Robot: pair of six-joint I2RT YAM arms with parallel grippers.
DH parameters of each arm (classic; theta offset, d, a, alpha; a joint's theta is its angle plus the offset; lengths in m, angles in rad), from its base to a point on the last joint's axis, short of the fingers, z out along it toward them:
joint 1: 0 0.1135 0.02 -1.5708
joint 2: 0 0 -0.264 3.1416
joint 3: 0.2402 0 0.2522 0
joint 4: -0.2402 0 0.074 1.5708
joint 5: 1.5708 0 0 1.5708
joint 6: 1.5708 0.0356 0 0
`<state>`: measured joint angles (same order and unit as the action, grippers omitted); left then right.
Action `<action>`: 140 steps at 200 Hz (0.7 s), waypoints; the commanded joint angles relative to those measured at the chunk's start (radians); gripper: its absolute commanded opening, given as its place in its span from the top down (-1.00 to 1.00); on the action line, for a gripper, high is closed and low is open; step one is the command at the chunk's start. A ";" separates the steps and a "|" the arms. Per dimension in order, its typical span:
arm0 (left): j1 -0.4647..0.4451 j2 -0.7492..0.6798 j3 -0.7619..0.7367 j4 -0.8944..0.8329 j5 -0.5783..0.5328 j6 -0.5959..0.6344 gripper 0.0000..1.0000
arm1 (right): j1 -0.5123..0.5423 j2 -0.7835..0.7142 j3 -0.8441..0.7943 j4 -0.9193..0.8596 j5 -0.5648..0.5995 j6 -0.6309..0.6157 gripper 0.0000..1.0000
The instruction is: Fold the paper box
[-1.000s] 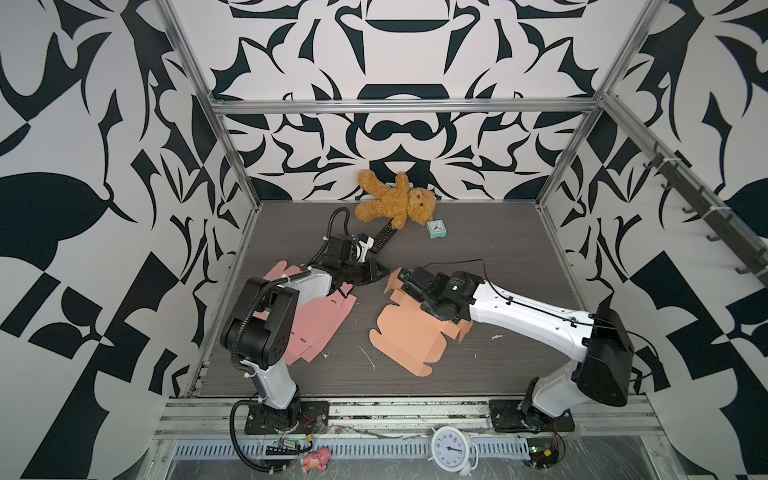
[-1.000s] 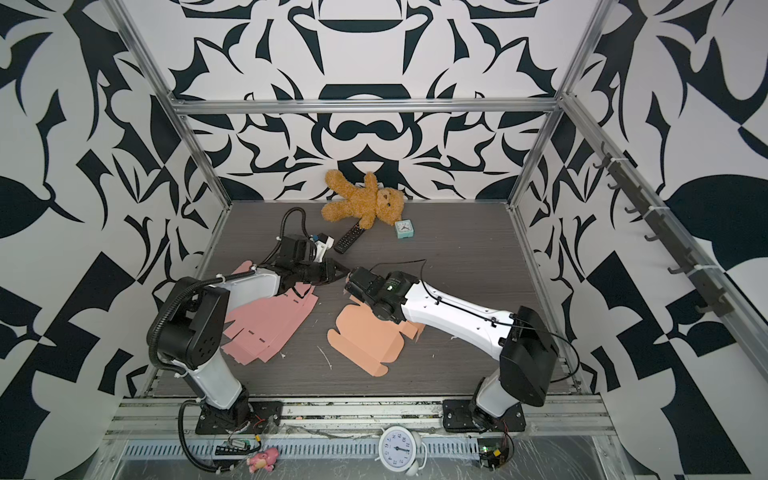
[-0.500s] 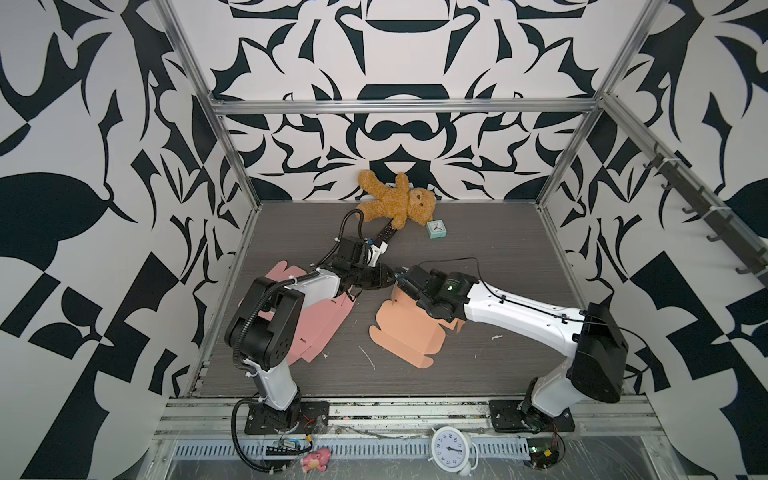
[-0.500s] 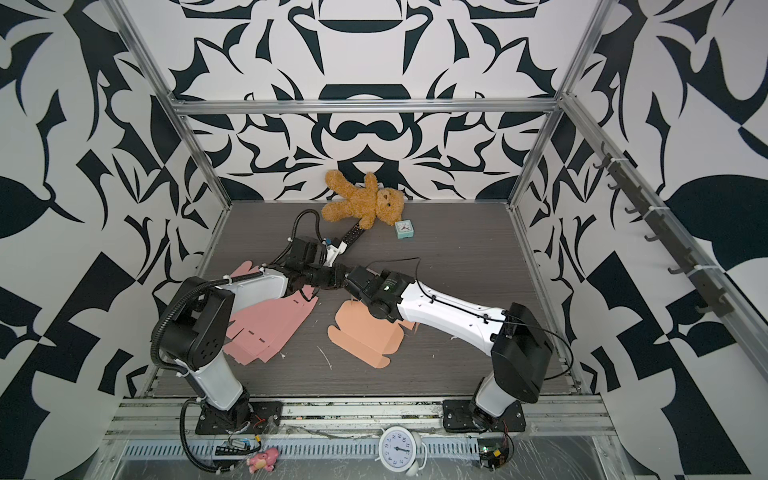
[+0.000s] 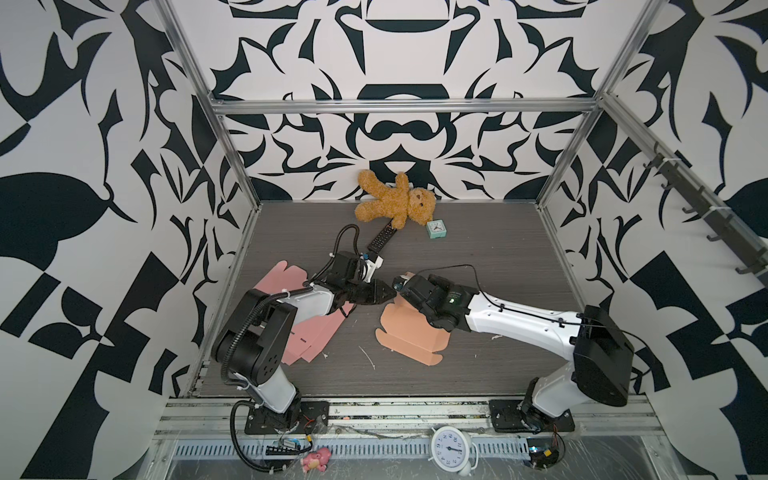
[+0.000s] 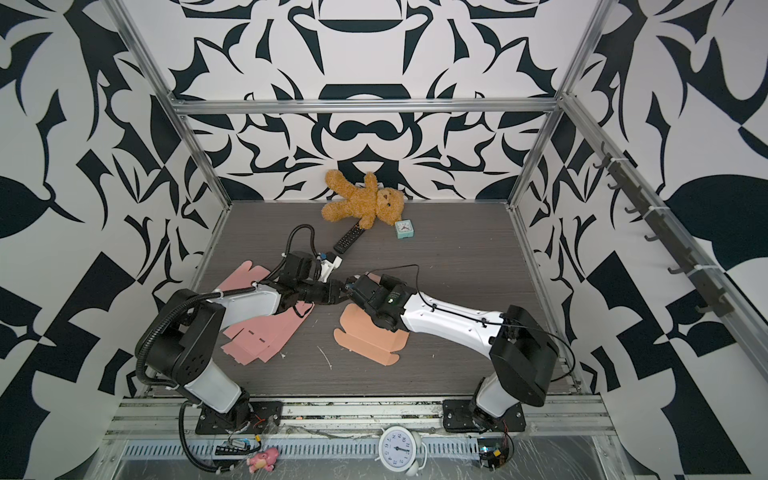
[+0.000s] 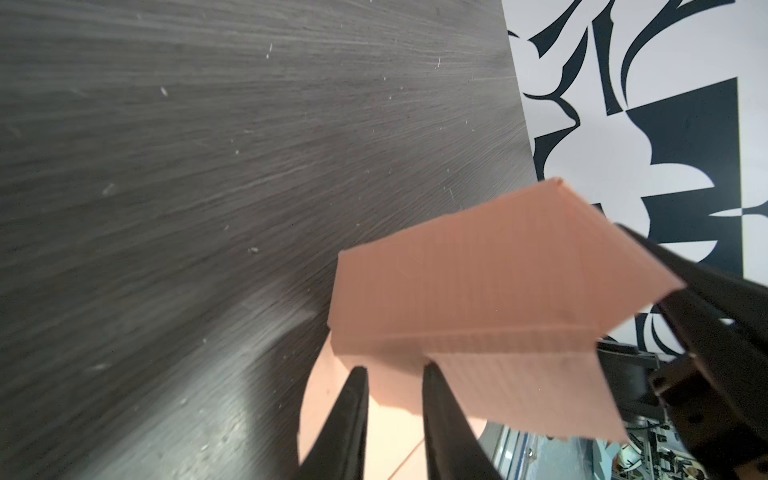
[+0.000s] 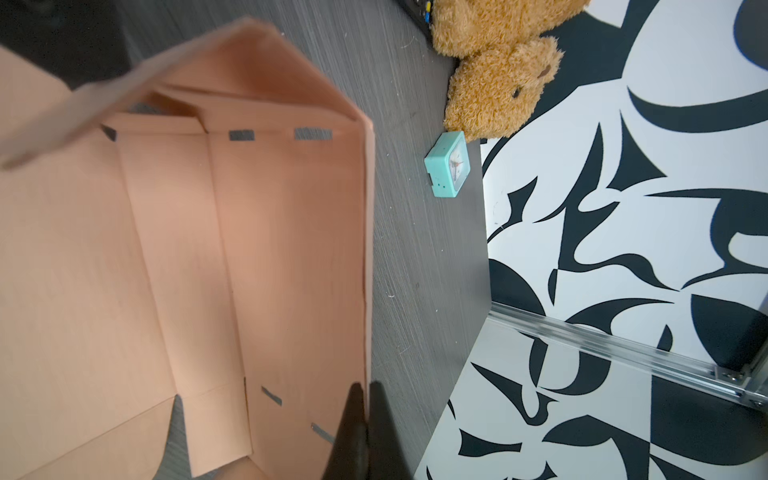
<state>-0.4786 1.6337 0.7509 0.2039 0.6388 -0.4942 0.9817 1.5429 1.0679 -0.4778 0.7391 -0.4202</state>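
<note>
The peach corrugated paper box blank [image 5: 409, 334] lies near the middle of the dark wood-grain counter [image 5: 478, 253]. It is partly shaped: one long side wall stands up and the rest lies flat. In the right wrist view the right jaws are pinched shut on the top edge of that raised wall. The left jaws stand slightly apart at an end flap of the same box. Card shows in the gap between them, but they clamp nothing, and it is unclear whether they touch it.

The step in hand looks like turning in an end flap against the raised wall. The next move probably calls for the left jaws to press or pinch that flap inward while the right steadies the wall, gently, since thin card may buckle.

A flat pink cardboard blank [image 5: 309, 338] lies beneath the left arm. A brown teddy bear [image 5: 395, 203], a black remote control [image 5: 381, 237] and a small teal clock [image 5: 436, 228] sit by the back wall. Bold black-and-white patterned panels enclose the cell.
</note>
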 commanded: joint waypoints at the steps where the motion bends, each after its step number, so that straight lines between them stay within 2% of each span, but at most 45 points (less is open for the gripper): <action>1: -0.011 -0.047 -0.043 0.090 -0.024 0.030 0.37 | 0.014 -0.045 -0.016 0.083 0.033 -0.036 1.00; 19: -0.017 -0.062 -0.082 0.140 -0.031 0.034 0.25 | 0.025 -0.042 -0.022 0.086 0.049 -0.048 1.00; 50: -0.032 -0.050 -0.095 0.180 -0.051 0.055 0.18 | 0.047 -0.017 -0.047 0.120 0.102 -0.081 1.00; 140: -0.033 -0.028 -0.134 0.272 -0.081 0.066 0.16 | 0.067 0.058 -0.107 0.224 0.213 -0.165 1.00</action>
<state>-0.5102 1.5925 0.6506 0.4232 0.5713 -0.4461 1.0355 1.5993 0.9749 -0.3088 0.8909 -0.5533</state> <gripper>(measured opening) 0.418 0.041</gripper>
